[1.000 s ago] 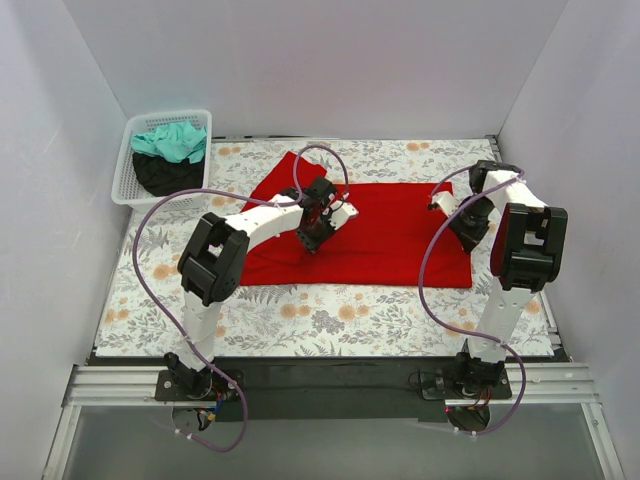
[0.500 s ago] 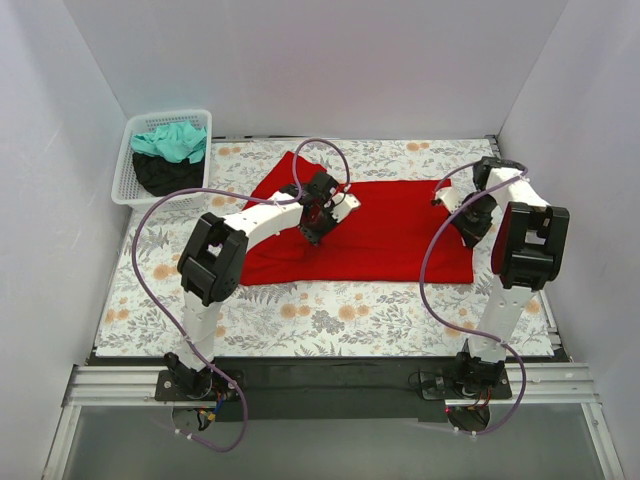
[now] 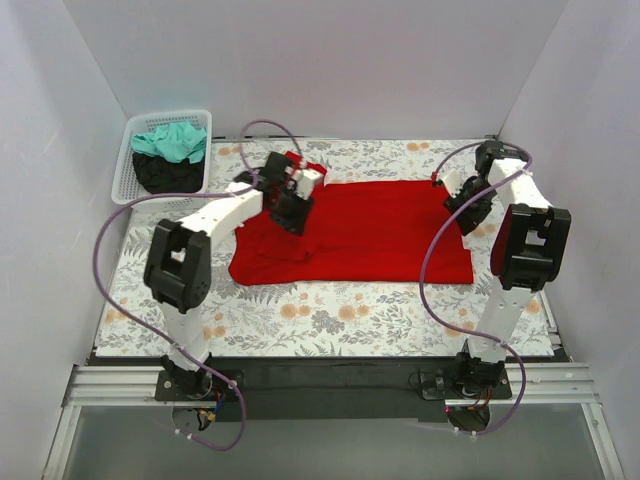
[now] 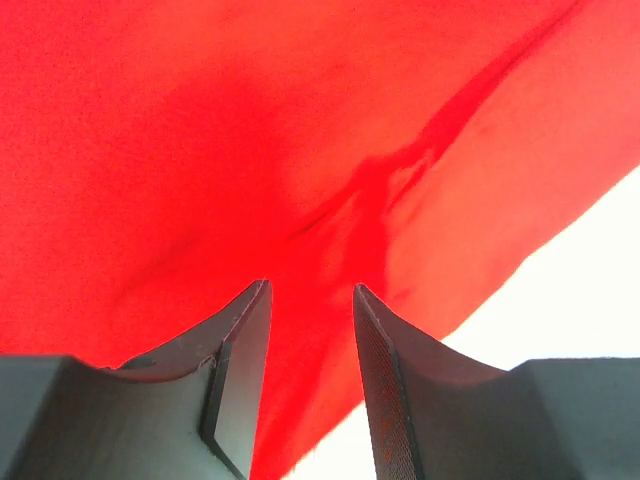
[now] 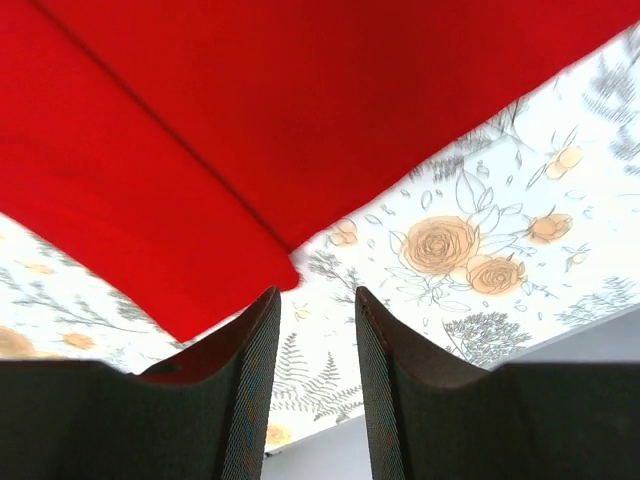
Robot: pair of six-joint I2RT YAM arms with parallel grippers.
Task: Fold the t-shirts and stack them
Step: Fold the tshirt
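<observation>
Three walls (image 3: 300,60), likely white; floral cloth (image 3: 330,310)

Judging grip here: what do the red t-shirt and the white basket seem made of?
Bright red t-shirt: soft matte cloth, it creases and drapes limply. White mesh basket: likely rigid plastic, smooth, with moulded lattice walls.

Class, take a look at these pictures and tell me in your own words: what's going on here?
Two robot arms are working on a red t-shirt spread on the floral cloth. The left hand is over the shirt's far left part, its open fingertips clear of the fabric; it grips nothing. The right hand is open by the far right corner. A teal t-shirt and a black t-shirt lie in the white basket, not yet folded.
</observation>
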